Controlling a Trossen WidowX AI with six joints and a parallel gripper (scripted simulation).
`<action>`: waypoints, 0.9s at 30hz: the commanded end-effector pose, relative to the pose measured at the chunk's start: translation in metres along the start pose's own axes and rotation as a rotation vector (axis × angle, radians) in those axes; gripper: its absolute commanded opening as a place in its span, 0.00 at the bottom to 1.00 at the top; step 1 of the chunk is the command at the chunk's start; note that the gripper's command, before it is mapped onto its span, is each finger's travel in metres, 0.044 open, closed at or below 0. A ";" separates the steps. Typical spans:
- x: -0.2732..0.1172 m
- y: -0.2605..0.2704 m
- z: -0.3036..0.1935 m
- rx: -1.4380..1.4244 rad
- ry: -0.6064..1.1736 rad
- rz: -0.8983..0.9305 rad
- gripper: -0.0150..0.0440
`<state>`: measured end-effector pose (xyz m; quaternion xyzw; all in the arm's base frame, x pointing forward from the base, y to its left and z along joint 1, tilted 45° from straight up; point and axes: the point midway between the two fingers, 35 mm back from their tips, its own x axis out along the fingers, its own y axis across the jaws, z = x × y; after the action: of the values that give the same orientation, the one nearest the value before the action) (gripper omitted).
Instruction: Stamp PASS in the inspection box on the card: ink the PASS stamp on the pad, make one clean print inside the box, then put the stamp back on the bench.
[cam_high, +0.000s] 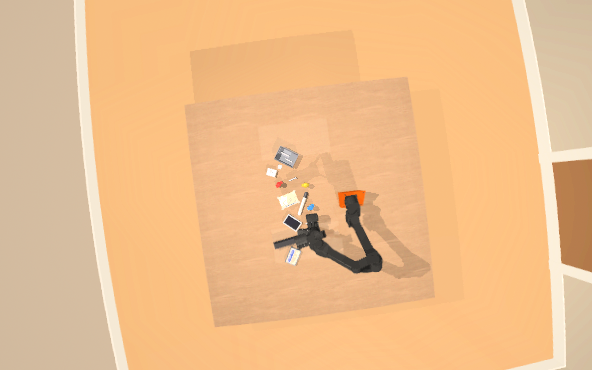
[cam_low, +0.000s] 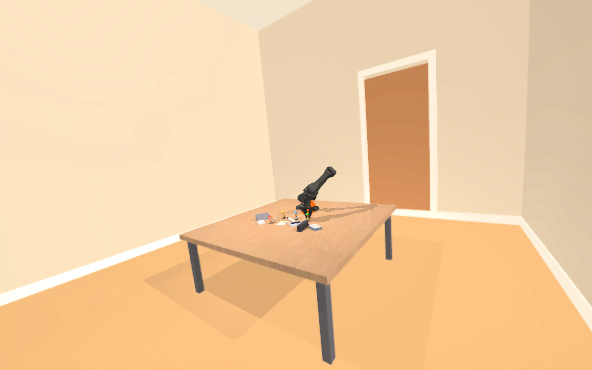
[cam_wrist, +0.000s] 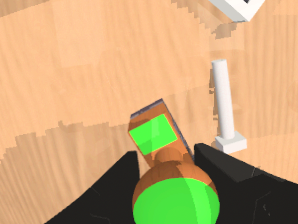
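Observation:
My gripper (cam_wrist: 166, 156) is shut on the handle of a brown stamp with a green label and green knob top (cam_wrist: 153, 134), just in front of the fingertips in the wrist view. The stamp shows as a small green spot (cam_low: 307, 214) in the exterior view. Its printing face is hidden, and whether it touches the bench cannot be told. The dark ink pad with a white rim (cam_high: 292, 222) lies beside the arm's hand; its corner (cam_wrist: 231, 9) shows at the wrist view's top right. The cream card (cam_high: 288, 200) lies beyond the pad; its box is too small to make out.
A white rod with a square end (cam_wrist: 223, 100) lies right of the stamp. Red (cam_high: 279, 184), yellow (cam_high: 305, 185) and blue (cam_high: 310, 207) items, a marker (cam_high: 303, 203) and a grey tray (cam_high: 287, 156) lie around the card. A blue-white box (cam_high: 293, 256) (cam_low: 315, 227) is near the hand.

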<state>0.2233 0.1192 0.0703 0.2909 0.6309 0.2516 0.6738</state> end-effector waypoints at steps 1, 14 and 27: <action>-0.001 0.000 0.000 -0.001 0.000 0.000 0.25; -0.007 -0.001 0.001 -0.001 0.002 -0.001 0.25; -0.013 -0.002 0.002 -0.001 0.003 -0.001 0.25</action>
<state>0.2231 0.1097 0.0760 0.2897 0.6339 0.2493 0.6724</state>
